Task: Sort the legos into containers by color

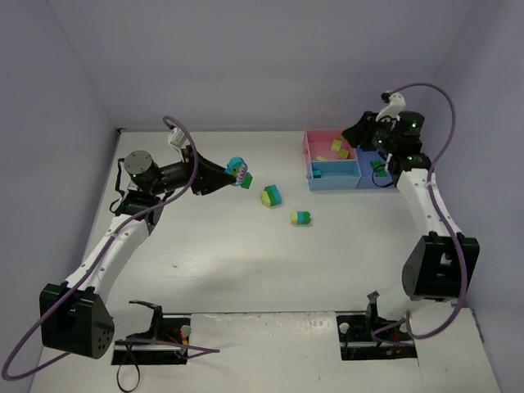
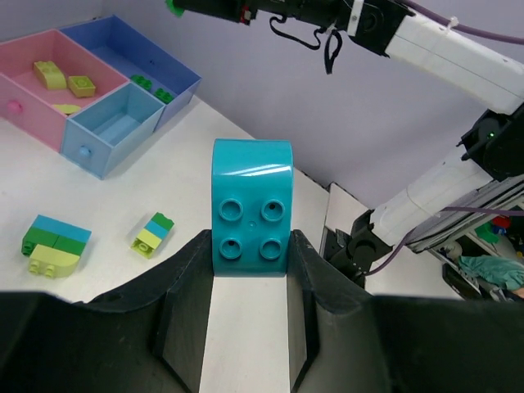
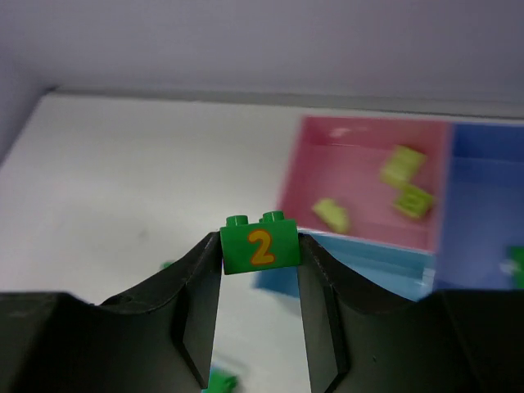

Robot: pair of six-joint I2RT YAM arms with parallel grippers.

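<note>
Green brick (image 3: 260,248) marked "2" pinched by right gripper (image 3: 259,255); left gripper (image 2: 250,242) pinches teal brick (image 2: 251,205).

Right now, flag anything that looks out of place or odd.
A larger mixed-colour stack and a smaller mixed-colour stack lie on the table, outside the trays, still unseparated. Nothing looks spilled or damaged.

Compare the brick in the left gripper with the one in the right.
The left gripper holds a teal brick; right gripper holds a green brick. Teal brick shows four studs and a rounded end; green brick shows two studs and a printed 2. Both are clamped in shut grippers.
</note>
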